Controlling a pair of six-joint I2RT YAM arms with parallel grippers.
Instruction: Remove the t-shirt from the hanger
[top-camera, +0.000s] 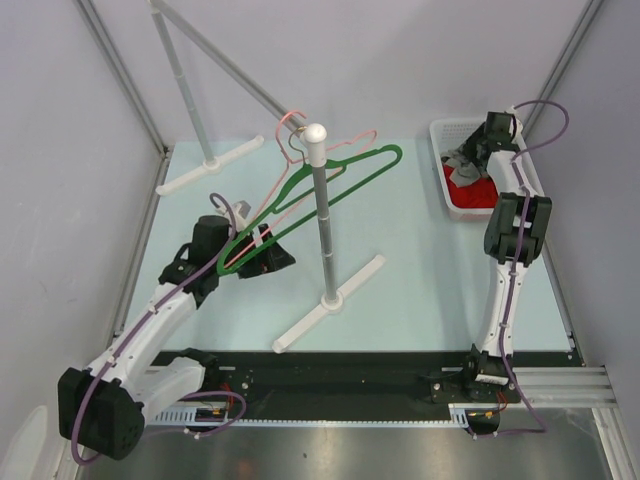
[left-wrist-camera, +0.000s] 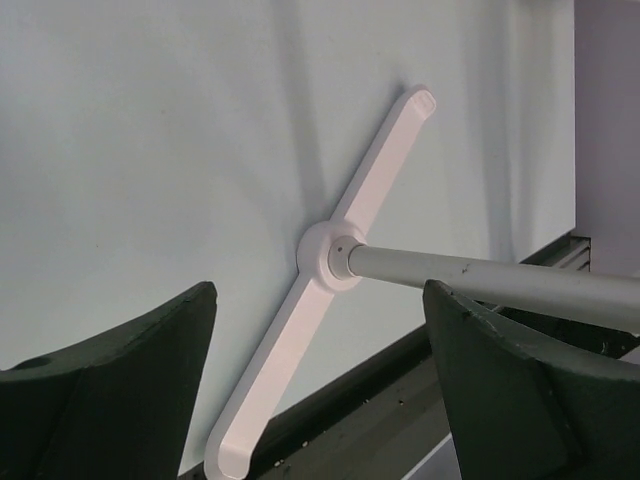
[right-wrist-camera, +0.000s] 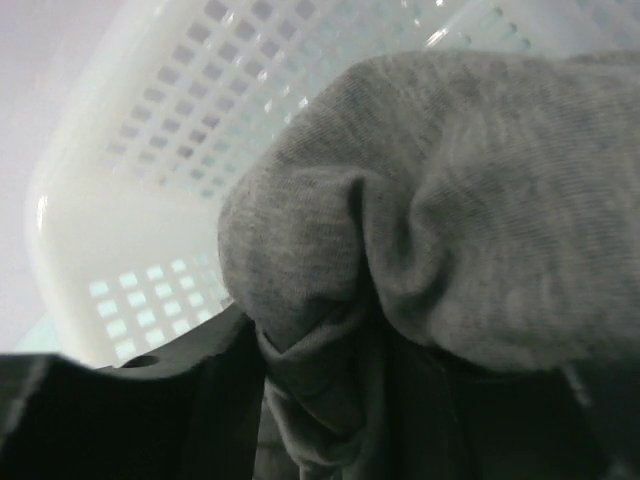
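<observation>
No text, label, brand name, number or sign is legible in any view. The grey t-shirt (right-wrist-camera: 480, 200), the green hanger (top-camera: 395, 152), the white basket (top-camera: 438, 165) and the table (top-camera: 420, 270) show plain, unmarked surfaces.

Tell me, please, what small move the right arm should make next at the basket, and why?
Probably open the right gripper fully and lift straight up. The gray t-shirt lies bunched in the white basket, off the hangers, yet the wrist view shows cloth crowding the fingers, so rising before it drops free might drag it back out.
</observation>
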